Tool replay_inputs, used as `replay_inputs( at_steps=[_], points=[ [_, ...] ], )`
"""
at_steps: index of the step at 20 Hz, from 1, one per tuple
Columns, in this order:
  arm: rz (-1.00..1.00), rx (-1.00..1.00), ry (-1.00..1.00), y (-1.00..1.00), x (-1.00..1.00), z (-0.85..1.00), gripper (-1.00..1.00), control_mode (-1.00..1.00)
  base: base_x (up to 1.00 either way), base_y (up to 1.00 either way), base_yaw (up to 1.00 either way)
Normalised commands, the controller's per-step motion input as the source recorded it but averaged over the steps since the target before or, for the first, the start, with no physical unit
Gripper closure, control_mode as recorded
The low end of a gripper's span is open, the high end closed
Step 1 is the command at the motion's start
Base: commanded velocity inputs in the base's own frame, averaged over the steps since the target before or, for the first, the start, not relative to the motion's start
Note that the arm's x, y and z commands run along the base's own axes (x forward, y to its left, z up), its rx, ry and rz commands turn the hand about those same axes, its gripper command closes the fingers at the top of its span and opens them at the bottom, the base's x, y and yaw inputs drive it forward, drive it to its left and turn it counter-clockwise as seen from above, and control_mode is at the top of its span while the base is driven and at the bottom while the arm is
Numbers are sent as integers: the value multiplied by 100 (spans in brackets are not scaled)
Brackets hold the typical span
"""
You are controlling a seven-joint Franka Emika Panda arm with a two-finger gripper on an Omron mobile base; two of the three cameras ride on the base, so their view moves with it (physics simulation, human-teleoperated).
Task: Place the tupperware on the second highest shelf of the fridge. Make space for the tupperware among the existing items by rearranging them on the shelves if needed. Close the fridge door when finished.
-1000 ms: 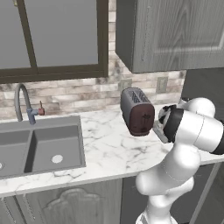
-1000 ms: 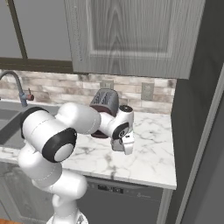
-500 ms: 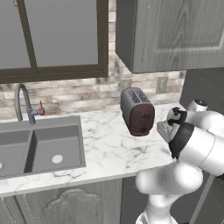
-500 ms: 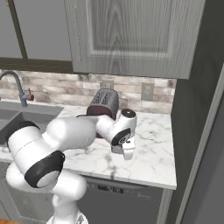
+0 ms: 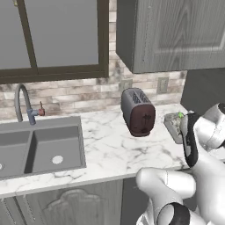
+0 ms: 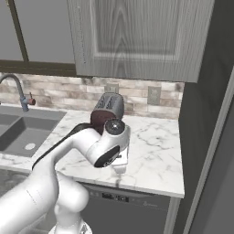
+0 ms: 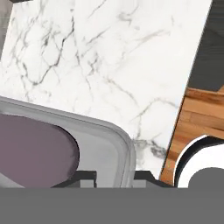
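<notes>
One gripper (image 7: pixel 113 175) — tips pinched on the tupperware (image 7: pixel 65 148) rim, one inside, one outside. Tupperware sits at the counter (image 5: pixel 110 149) end, right of the toaster (image 5: pixel 138 112), near the front edge. Lift advice: raise straight and level (a rim pinch may let the tray tip). Surface — white veined marble; sink (image 5: pixel 39 147) and faucet (image 5: pixel 24 103) far left. Room: brick backsplash, grey cupboards (image 6: pixel 141 39), wood floor (image 7: pixel 192 118).

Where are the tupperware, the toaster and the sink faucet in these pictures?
tupperware (image 5: pixel 174 125): left base view, on its grey rim beside the arm.
toaster (image 5: pixel 139 115): left base view, on its dark red front face.
sink faucet (image 5: pixel 21 102): left base view, on its curved neck.
</notes>
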Motion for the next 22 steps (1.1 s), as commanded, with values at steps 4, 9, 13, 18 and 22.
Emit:
replay_inputs(
  at_steps=[4, 9, 13, 18, 22],
  points=[
    [0, 0, -7, 47, -71, 100, 100, -100, 0, 0, 0],
    [0, 2, 1, 43, -47, 100, 100, -100, 0, 0, 0],
    [0, 10, 8, 24, -19, 100, 100, -100, 0, 0, 0],
    [4, 17, 15, 7, -14, 96, 100, -100, 0, 0, 0],
    [9, 16, 14, -1, -7, 28, 100, -100, 0, 0, 0]
  ],
)
